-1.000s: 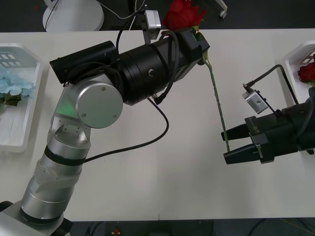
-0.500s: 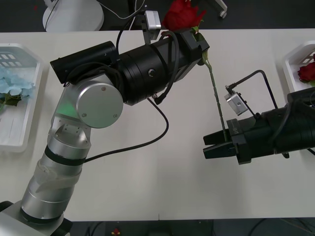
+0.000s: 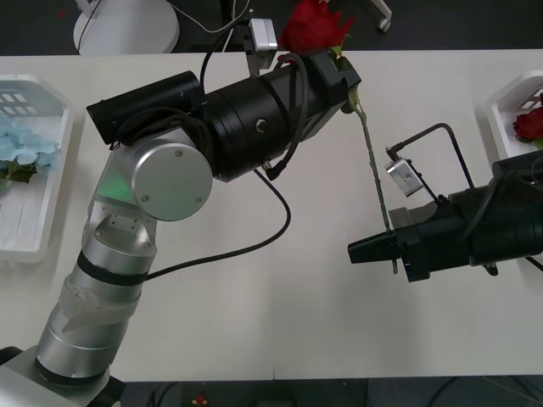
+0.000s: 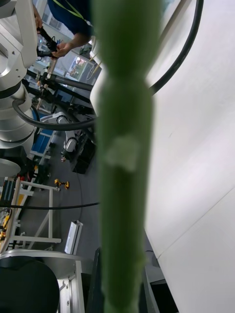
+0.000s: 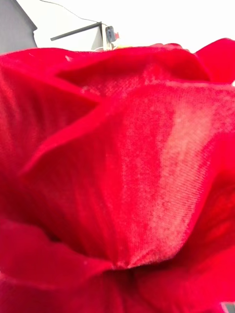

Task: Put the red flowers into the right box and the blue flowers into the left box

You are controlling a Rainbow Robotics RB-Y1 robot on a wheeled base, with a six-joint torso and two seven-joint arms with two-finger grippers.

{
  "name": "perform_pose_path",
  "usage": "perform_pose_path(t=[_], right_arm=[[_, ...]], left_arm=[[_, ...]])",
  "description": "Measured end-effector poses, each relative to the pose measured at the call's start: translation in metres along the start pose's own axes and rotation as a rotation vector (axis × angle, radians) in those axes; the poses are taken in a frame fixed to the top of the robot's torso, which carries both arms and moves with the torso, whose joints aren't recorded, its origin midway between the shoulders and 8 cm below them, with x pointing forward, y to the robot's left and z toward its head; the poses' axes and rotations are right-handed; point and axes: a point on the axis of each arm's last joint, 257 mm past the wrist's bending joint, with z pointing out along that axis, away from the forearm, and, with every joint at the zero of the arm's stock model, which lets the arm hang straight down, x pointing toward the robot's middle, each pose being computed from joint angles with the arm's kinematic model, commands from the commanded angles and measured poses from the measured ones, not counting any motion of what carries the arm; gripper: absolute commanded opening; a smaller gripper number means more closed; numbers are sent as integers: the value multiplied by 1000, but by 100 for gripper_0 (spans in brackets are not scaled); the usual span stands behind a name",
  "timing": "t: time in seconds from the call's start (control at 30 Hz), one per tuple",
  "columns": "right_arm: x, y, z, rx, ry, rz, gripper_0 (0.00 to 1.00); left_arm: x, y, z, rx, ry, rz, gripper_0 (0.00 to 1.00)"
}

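- Currently the left gripper [image 3: 344, 80] is near the far edge of the table [image 3: 254, 322], about at its middle, with its fingers clenched on one of the red flowers [image 3: 316, 25] just under the bloom.
- That rose's bloom stands over the far edge of the table, and its thin green stem [image 3: 373, 170] hangs down from the left gripper toward the near side.
- In the left wrist view the red petals [image 5: 117, 171] are very close to the camera.
- The right gripper [image 3: 373, 248] is over the right half of the table, pointing toward the left side, and its black fingers are clenched on the lower end of the same stem.
- In the right wrist view the green stem [image 4: 125, 161] runs close in front of the camera.
- So the rose is held by both grippers at once, above the table and not lying on it.
- The right box [image 3: 502, 102] is at the right edge of the table, and another red bloom [image 3: 530, 125] lies inside it.
- The left box [image 3: 34, 229] is at the left edge of the table, and the blue flowers [image 3: 25, 148] lie on its slotted floor.
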Motion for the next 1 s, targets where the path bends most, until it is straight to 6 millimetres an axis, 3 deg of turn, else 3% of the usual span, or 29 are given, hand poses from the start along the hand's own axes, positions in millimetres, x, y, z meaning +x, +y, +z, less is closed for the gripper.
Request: perform_pose_path(t=[0.03, 0.07, 0.33, 0.53, 0.7, 0.83, 0.93, 1.0], right_arm=[[0, 0, 0, 1, -2, 1, 0], [-1, 0, 0, 2, -4, 2, 0], [-3, -1, 1, 4, -10, 7, 0], [-4, -2, 1, 7, -14, 20, 0], [-3, -12, -3, 54, 8, 41, 0], [-2, -30, -15, 134, 33, 89, 0], [-4, -54, -37, 250, 38, 142, 0], [-9, -78, -63, 366, 30, 143, 0]], left_arm=[[0, 0, 0, 0, 0, 0, 90], [0, 0, 0, 0, 0, 0, 100], [6, -5, -6, 33, 42, -57, 100], [-3, -4, -28, 41, 66, -57, 100], [-22, -6, -67, 28, 73, -17, 100], [-43, 4, -113, -47, 110, 24, 100], [-59, 22, -155, -144, 150, 34, 100], [-66, 41, -185, -239, 180, 41, 100]])
